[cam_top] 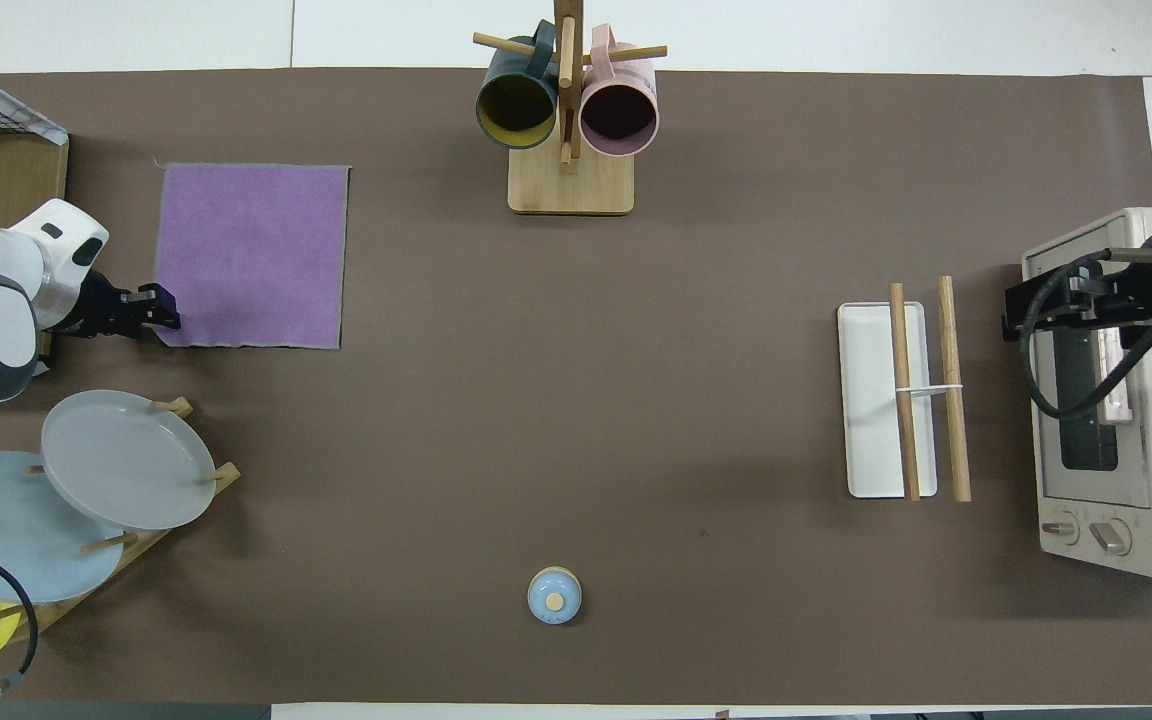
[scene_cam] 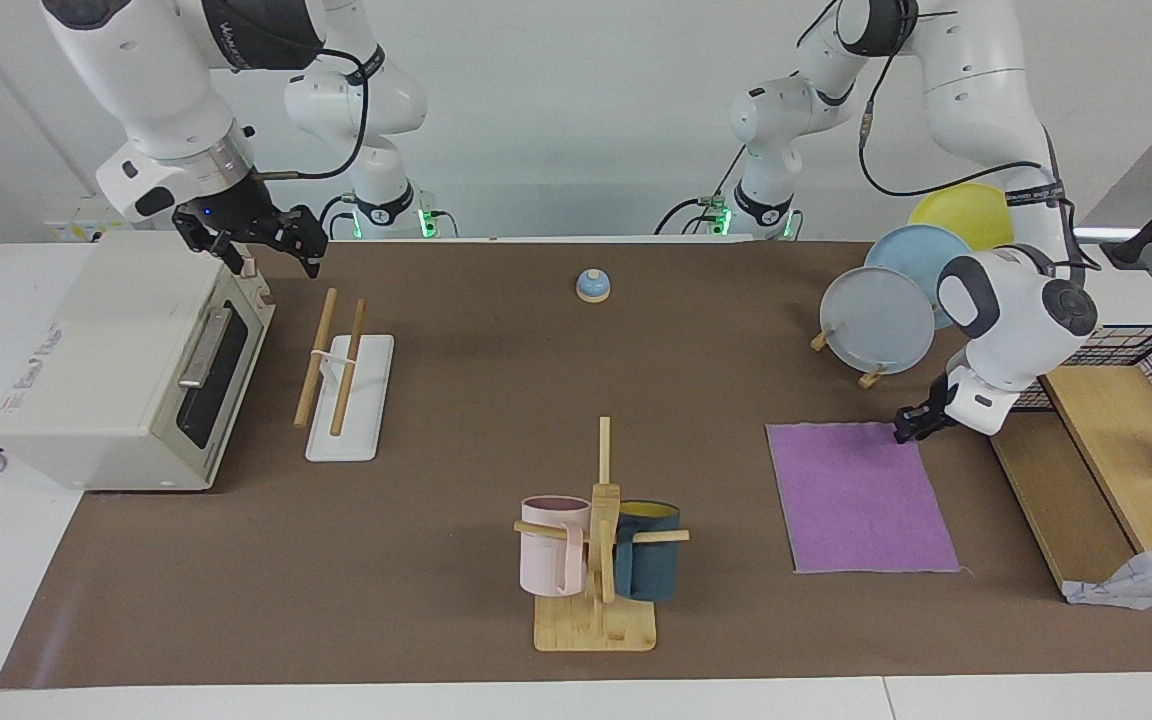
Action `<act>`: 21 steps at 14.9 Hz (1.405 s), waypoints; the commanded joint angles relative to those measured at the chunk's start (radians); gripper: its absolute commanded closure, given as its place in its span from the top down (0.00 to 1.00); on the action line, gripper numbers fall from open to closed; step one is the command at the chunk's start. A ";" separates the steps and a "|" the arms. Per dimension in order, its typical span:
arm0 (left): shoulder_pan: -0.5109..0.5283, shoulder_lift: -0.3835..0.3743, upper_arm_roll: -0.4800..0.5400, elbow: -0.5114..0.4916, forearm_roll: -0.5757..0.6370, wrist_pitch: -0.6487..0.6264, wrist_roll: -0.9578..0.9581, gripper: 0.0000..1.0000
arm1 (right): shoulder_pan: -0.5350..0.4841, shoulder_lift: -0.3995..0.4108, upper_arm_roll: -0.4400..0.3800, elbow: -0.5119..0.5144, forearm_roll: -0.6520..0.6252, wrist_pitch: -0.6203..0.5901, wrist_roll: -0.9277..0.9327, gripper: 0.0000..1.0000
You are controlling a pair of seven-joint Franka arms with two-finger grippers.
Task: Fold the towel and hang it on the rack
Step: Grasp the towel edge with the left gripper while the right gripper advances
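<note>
The towel [scene_cam: 861, 500] lies flat on the brown mat, purple face up, toward the left arm's end of the table; it also shows in the overhead view [cam_top: 251, 255]. My left gripper [scene_cam: 911, 425] is low at the towel's corner nearest the robots, also seen in the overhead view [cam_top: 161, 310]. The rack [scene_cam: 361, 420], a white base with two wooden rods, stands toward the right arm's end, beside the toaster oven; it also shows in the overhead view [cam_top: 866, 400]. My right gripper [scene_cam: 276, 250] is open and empty, up over the oven's edge nearest the rack.
A toaster oven [scene_cam: 126, 360] stands at the right arm's end. A mug tree [scene_cam: 601, 540] with two mugs is at mid-table, farthest from the robots. A plate stand [scene_cam: 876, 320] with three plates, a wooden shelf [scene_cam: 1116, 430] and a small blue knobbed object [scene_cam: 592, 286] are also here.
</note>
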State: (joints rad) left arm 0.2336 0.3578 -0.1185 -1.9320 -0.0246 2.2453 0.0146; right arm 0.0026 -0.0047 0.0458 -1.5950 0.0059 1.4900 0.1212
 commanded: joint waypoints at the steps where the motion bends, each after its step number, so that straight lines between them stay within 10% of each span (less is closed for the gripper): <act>1: 0.010 -0.010 -0.004 -0.018 -0.014 0.010 0.011 0.32 | 0.045 -0.020 0.011 -0.026 0.017 0.044 -0.026 1.00; 6: 0.010 -0.011 -0.004 -0.018 -0.014 0.008 0.016 0.00 | 0.054 -0.041 0.011 -0.098 0.242 0.139 0.153 1.00; 16: -0.014 -0.051 -0.006 0.007 0.017 -0.024 0.057 0.00 | 0.174 -0.107 0.012 -0.272 0.575 0.406 0.645 1.00; 21: -0.215 -0.157 -0.006 0.008 0.194 -0.116 0.081 0.00 | 0.299 -0.109 0.012 -0.313 0.617 0.574 0.817 1.00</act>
State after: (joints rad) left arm 0.1382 0.2601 -0.1363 -1.9099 0.0942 2.1885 0.0995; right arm 0.2655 -0.0857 0.0606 -1.8631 0.5958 2.0038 0.8819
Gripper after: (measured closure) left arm 0.987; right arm 0.000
